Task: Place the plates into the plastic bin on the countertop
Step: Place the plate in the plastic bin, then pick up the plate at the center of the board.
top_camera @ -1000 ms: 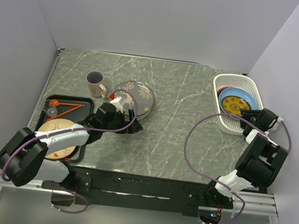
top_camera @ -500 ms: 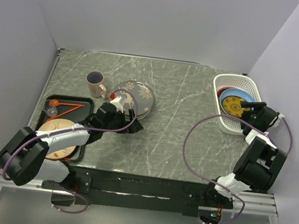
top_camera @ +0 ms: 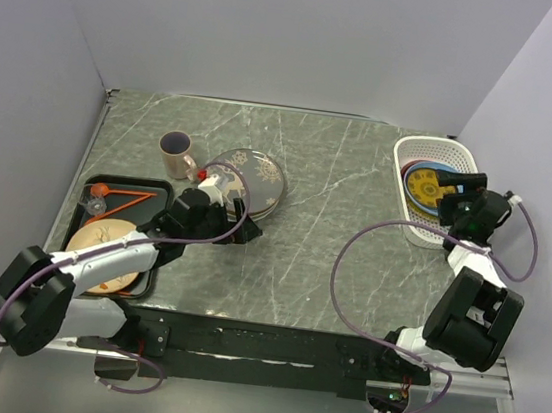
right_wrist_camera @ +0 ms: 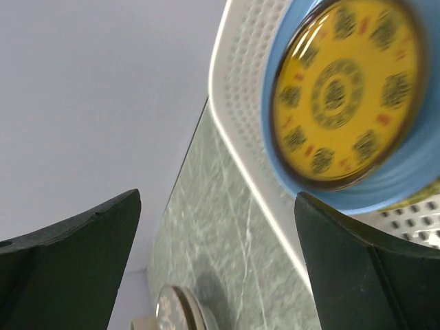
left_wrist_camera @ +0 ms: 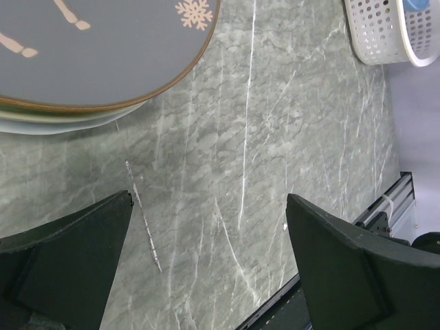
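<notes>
Plates, top view: dark branch-motif stack (top_camera: 251, 176) on the countertop (top_camera: 332, 244), left of centre. Yellow-patterned plate (top_camera: 425, 191) on a blue plate (top_camera: 412, 172) inside the plastic bin (top_camera: 433, 143), far right. Beige plate (top_camera: 99, 250) on the black tray (top_camera: 128, 180), near left. Beige mug (top_camera: 174, 154) just left of the stack. Left gripper (top_camera: 239, 224) low at the near edge of the stack; jaw state unreadable from up here. Right gripper (top_camera: 457, 180) over the right part of the bin, above the yellow-patterned plate; jaw state also unreadable here.

Left wrist view: fingers (left_wrist_camera: 62, 261) wide apart, nothing pinched, only bare veined countertop between them. Top plate of the stack dark grey with a brown rim and pale snowflake and branch marks, paler plates under it. Stack edge ahead of the fingertips, not touching. Corner of the bin with a sliver of blue plate at the far side.

Right wrist view, slightly blurred: fingers (right_wrist_camera: 371, 268) spread wide, holding nothing. Yellow-patterned plate lying on the blue plate inside the bin, beyond the fingertips, no contact. White lattice wall of the bin between plates and countertop. Stack and mug tiny in the distance.
</notes>
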`<state>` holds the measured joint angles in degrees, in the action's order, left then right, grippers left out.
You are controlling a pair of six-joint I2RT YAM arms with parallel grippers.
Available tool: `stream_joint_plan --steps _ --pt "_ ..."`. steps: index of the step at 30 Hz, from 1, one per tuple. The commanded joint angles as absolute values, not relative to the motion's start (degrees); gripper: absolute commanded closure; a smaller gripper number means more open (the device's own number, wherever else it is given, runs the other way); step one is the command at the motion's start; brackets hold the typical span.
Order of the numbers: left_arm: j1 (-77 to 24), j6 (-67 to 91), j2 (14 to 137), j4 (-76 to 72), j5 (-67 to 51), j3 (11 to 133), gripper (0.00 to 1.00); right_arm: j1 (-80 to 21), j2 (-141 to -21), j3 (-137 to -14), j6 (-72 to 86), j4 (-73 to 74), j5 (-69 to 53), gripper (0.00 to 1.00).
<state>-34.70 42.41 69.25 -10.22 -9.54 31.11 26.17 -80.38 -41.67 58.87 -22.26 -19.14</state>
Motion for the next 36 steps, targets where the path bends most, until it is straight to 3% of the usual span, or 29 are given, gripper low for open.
stream_joint_plan --steps 1,10,19,36 --pt "-34.9 41.4 66.5 -9.2 -7.9 31.8 0.01 22.7 -79.8 -43.7 58.5 -24.9 -20.9 0.00" --pt "-34.7 41.3 65.5 -4.3 -2.5 33.7 0.01 12.2 -77.5 -44.6 54.1 -21.2 -18.5 0.00" --pt "-32.2 41.0 67.4 -3.4 -2.3 35.3 0.01 10.8 -74.4 -43.7 49.5 -16.2 -24.3 0.00" --pt "-19.3 42.6 64.3 -4.7 -7.6 34.5 0.01 5.3 -63.2 -26.5 47.5 -17.0 -22.8 0.00"
